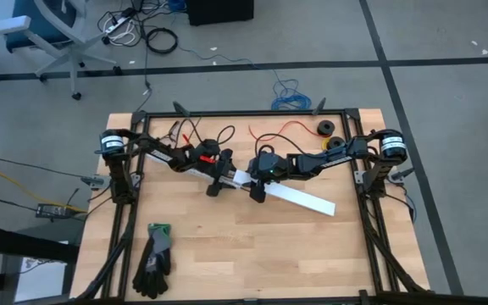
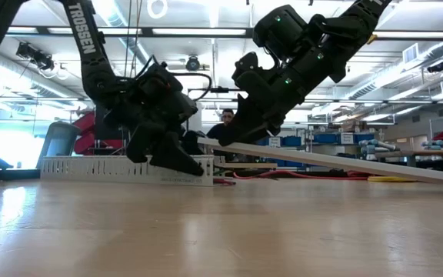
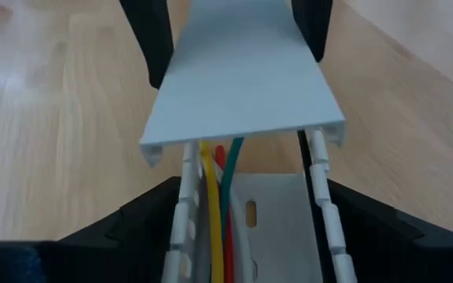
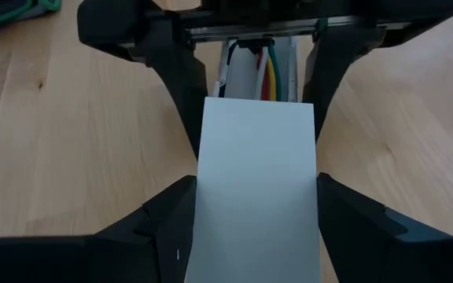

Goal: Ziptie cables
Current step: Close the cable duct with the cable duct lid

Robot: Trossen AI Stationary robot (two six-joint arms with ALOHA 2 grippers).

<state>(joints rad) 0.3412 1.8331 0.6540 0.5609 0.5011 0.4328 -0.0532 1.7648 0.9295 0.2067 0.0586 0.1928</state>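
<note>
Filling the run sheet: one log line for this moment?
left gripper: astride slotted channel | right gripper: on white cover | cables: in channel

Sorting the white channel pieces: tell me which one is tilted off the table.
The smooth white cover strip, raised at the right gripper; the slotted channel lies flat.

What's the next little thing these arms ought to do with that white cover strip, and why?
Probably the right gripper should lower the white cover flat onto the slotted channel. In the low view the cover slopes, one end raised over the channel and the other near the table. The cables already lie inside the channel, and the left gripper straddles it, seemingly steadying it.
</note>
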